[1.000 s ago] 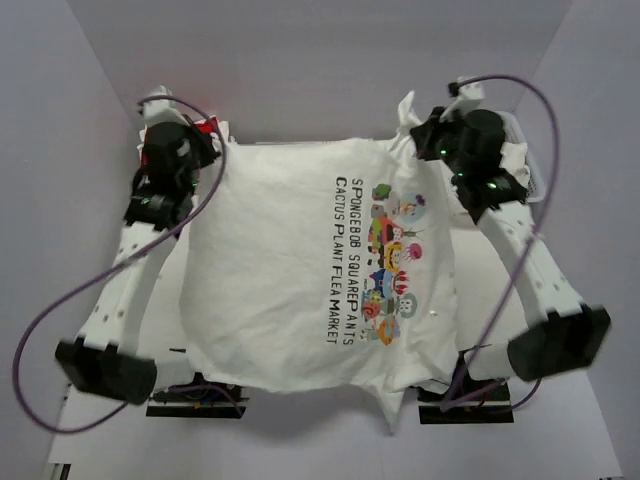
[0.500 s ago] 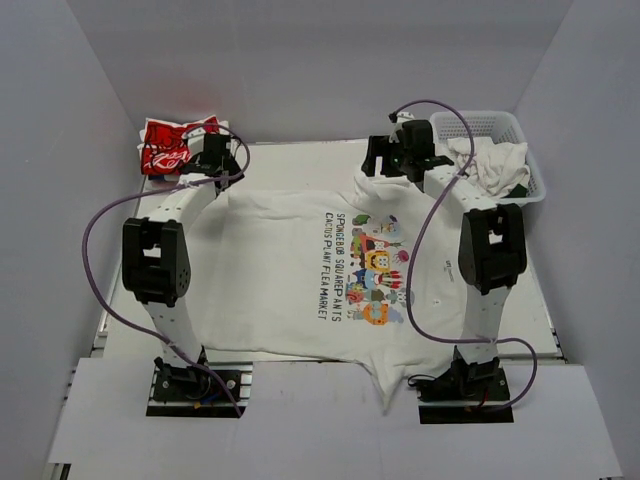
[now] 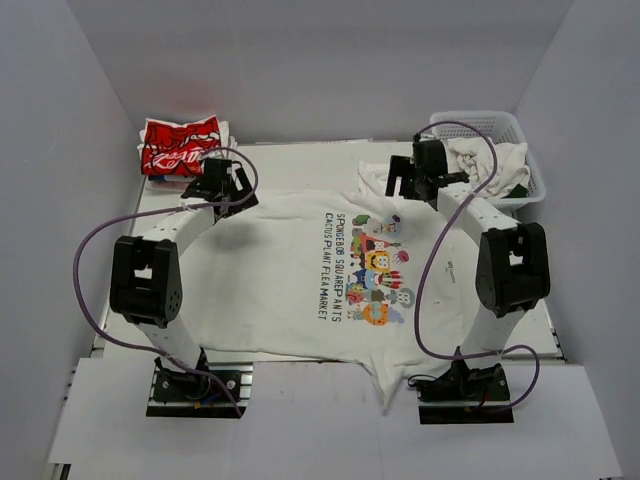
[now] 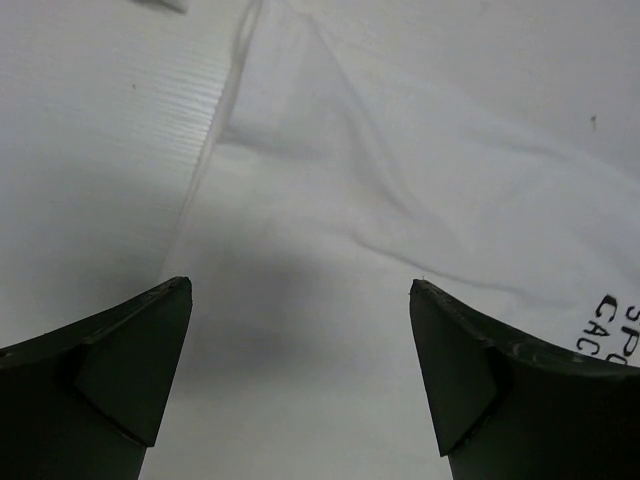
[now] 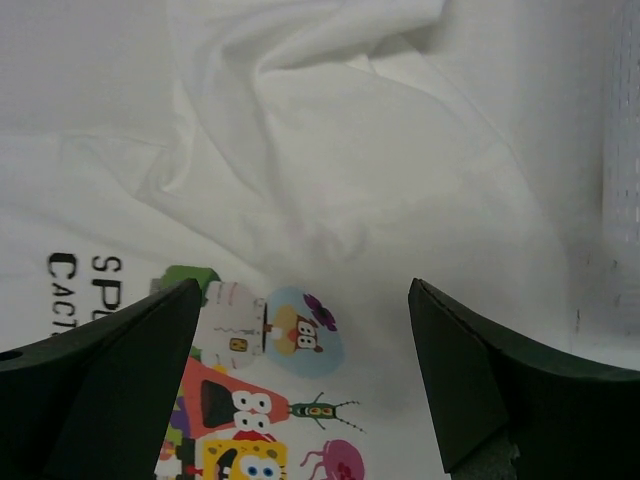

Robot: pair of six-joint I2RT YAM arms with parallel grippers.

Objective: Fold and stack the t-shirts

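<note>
The large white t-shirt (image 3: 300, 280) with cartoon print and dark lettering lies spread flat across the table, print side up. A red t-shirt (image 3: 180, 145) with white script sits folded at the back left corner. My left gripper (image 3: 222, 187) hovers over the shirt's far left edge, open with nothing between its fingers (image 4: 130, 370). Over the bunched far right corner, my right gripper (image 3: 412, 178) is open too. In the right wrist view the cartoon print (image 5: 280, 400) lies below the empty jaws. The left wrist view shows plain white cloth (image 4: 330, 260) and bare table (image 4: 90, 150).
A white plastic basket (image 3: 532, 185) holding more crumpled cloth (image 3: 495, 160) stands at the back right. White walls enclose the table on three sides. Purple cables loop from both arms.
Both grippers have let go of the white shirt, which now lies flat. The arms lowered and drew back slightly from the far edge.
</note>
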